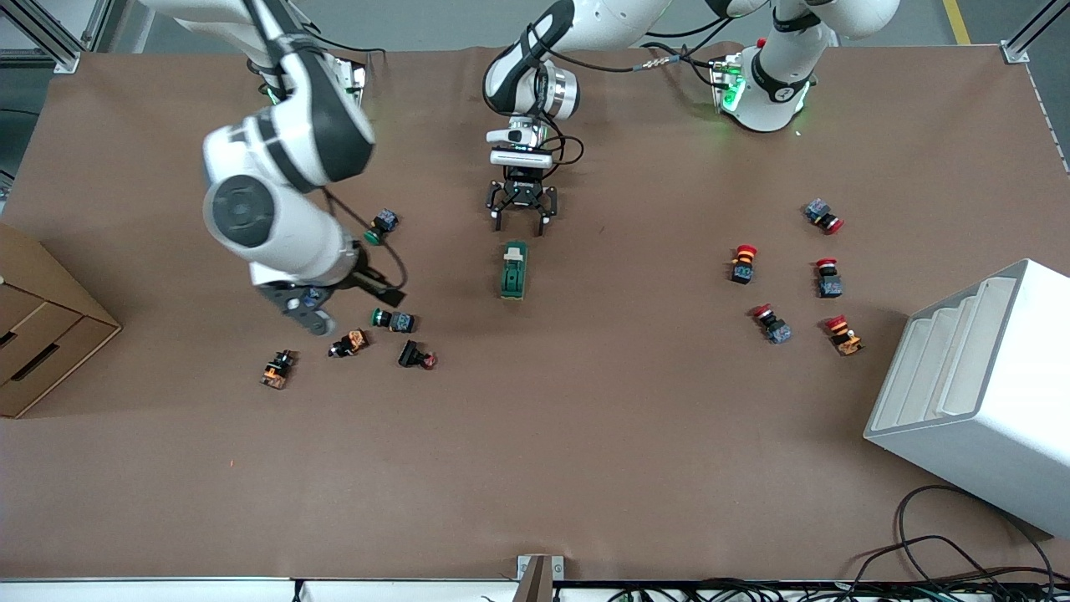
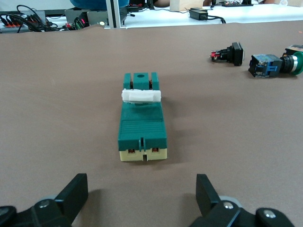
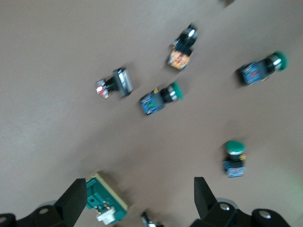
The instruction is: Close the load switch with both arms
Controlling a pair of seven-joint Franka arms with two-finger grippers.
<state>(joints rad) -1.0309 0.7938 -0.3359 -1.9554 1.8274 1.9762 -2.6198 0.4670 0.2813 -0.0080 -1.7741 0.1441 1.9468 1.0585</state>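
Observation:
The dark-green load switch (image 1: 513, 270) lies mid-table with its white sliding piece (image 2: 141, 95) at the end opposite its cream end. It also shows in the left wrist view (image 2: 142, 125) and in the right wrist view (image 3: 105, 204). My left gripper (image 1: 521, 219) is open and low over the table, just short of the switch's cream end; its fingers (image 2: 75, 194) are spread wider than the switch. My right gripper (image 1: 334, 308) is open and empty in the air over a cluster of push buttons toward the right arm's end; one of its fingers (image 3: 75, 203) shows beside the switch.
Green, orange and black push buttons (image 1: 393, 319) lie under and around my right gripper. Several red-capped push buttons (image 1: 786, 280) lie toward the left arm's end. A white stepped rack (image 1: 978, 385) and a cardboard box (image 1: 42, 334) stand at the table's two ends.

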